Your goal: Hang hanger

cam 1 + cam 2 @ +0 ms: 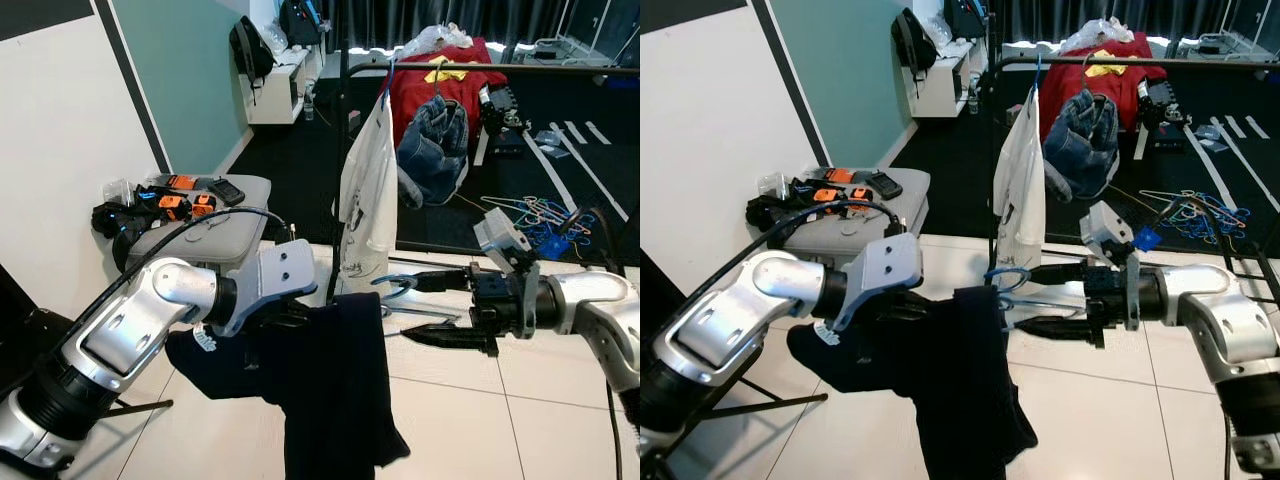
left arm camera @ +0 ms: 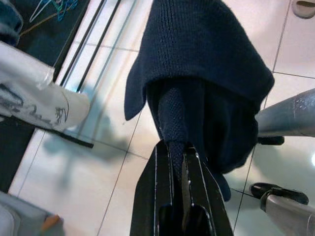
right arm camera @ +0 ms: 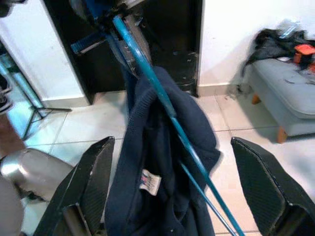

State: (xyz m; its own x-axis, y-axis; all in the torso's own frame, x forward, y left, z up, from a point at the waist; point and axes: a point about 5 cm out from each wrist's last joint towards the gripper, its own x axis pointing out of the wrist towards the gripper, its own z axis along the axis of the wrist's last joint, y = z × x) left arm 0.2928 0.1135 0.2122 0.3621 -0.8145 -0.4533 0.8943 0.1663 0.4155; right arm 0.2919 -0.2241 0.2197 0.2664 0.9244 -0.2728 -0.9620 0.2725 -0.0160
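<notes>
The left arm reaches in bent at the elbow, its left hand [image 2: 178, 162] pinched shut on a fold of the dark navy sweater [image 1: 330, 390], which droops from the grip toward the white tiled floor [image 1: 470, 410]. The right arm comes in level from the other side; the right hand [image 1: 437, 308] points at the sweater with its fingers [image 3: 91, 172] spread wide, one above and one below the blue hanger [image 3: 162, 103]. The hanger's shaft runs between those fingers without visibly touching them, and its hook [image 1: 1006, 277] curls out of the sweater's top edge, just beside the upper fingertip.

The left hand's tips are buried in cloth in the head views, and most of the hanger's frame is lost under the sweater.

Beyond the hands stands a black clothes rack [image 1: 500, 70] with a white shirt [image 1: 368, 195] and a denim garment [image 1: 435, 140] hanging from its rail; open rail shows toward the robot's right. A grey ottoman [image 1: 215, 225] carrying small gadgets sits near the left arm
</notes>
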